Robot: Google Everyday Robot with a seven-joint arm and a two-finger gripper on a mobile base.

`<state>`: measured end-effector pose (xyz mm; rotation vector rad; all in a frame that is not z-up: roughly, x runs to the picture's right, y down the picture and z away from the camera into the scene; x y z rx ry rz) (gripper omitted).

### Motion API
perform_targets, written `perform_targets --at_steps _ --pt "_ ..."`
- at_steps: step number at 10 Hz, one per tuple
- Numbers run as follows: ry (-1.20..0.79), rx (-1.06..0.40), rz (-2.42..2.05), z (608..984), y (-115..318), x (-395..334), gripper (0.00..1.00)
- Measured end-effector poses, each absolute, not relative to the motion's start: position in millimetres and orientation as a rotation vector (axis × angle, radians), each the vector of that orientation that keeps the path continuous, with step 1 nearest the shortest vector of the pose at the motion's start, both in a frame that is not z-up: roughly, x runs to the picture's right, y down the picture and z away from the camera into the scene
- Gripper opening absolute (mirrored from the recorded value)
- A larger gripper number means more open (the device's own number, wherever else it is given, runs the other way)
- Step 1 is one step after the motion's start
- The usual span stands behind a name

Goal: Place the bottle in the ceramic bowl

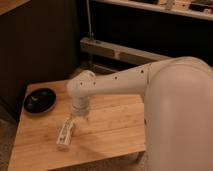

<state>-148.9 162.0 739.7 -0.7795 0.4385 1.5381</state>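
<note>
Here, tool [76, 119] hangs above table [117, 127], bottle [65, 134] lying flat just beside its tip; ceramic bowl [40, 100] well apart from tool. Grip state we cannot tell.

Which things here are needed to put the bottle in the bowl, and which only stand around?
For the job: bottle, lying on the wooden table; ceramic bowl, near its left edge; gripper, right by the bottle.
Only around: wooden table; grey beam behind it.
</note>
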Motion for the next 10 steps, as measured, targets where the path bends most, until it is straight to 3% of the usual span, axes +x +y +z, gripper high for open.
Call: perform_targets --at_steps 10 --pt "0.407 -0.842 1.455 776 209 -222 0.65"
